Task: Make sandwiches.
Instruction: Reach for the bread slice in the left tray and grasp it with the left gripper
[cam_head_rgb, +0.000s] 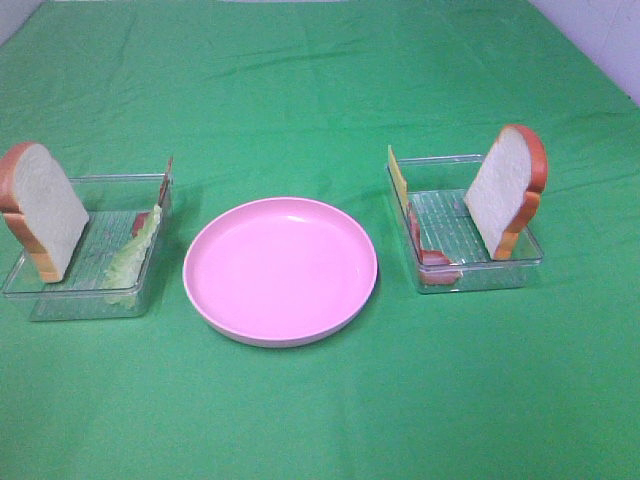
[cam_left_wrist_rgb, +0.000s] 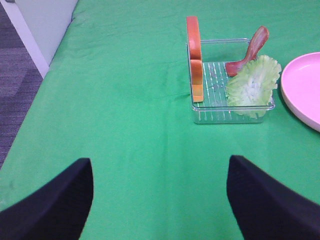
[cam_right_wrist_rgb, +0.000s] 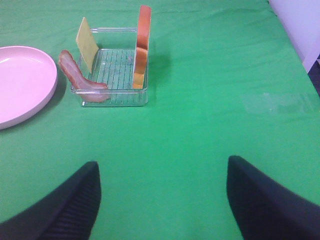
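Broad, rounded, matte black fingers on left gripper and right gripper.

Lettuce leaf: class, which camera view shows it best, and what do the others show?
The left wrist view: the lettuce leaf shows its broad ruffled face, leaning in the clear tray beside the bacon strip. The exterior high view shows it narrow, nearly edge-on; the right wrist view misses it.

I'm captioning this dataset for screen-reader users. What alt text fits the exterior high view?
A bare round pink plate sits on a green cloth between two clear trays. The left tray holds a leaning bread slice, lettuce and a bacon strip; the right tray holds a second bread slice, a cheese square and a second bacon strip.
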